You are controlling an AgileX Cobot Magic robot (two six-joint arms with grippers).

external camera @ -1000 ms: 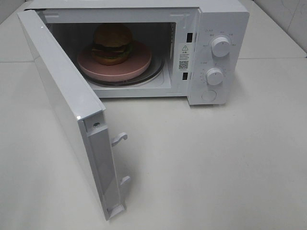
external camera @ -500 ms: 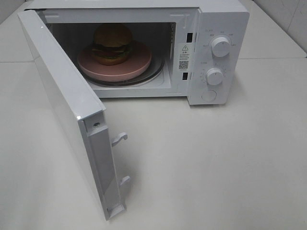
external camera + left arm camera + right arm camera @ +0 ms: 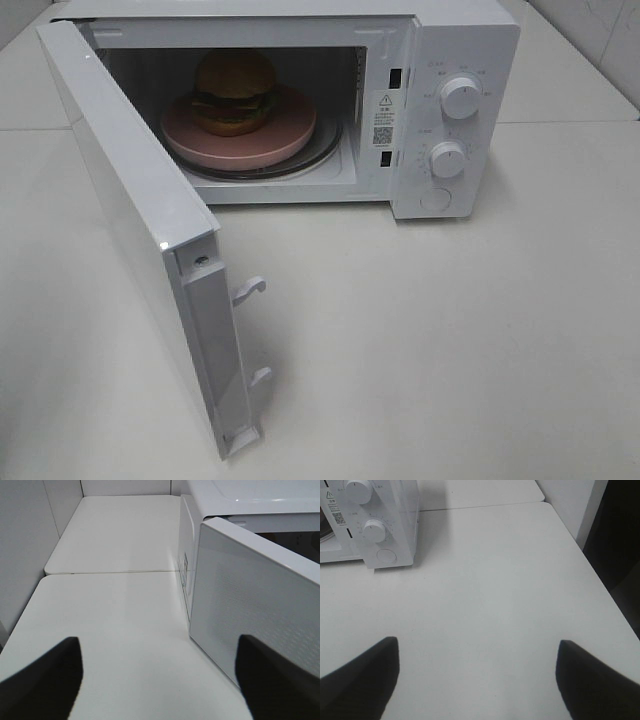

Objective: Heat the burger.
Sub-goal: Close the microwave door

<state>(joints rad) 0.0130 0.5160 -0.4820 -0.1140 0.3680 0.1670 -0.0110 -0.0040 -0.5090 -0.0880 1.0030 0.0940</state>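
The burger (image 3: pixel 234 92) sits on a pink plate (image 3: pixel 292 135) inside the microwave (image 3: pixel 465 40), whose door (image 3: pixel 130 200) stands wide open. The left fingers (image 3: pixel 47 680) and the right fingers (image 3: pixel 362 677) are spread apart and empty, apparently above the table (image 3: pixel 485 605).

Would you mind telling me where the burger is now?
In the exterior high view, the burger sits on the pink plate inside the open microwave, left of its knobs.

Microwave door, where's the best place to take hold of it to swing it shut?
Take the door at its free vertical edge, clear of the latch hooks, coming from its outer face on the left. It hinges at the oven's far left, so that edge probably gives most leverage; the open left pincer sits on that side.
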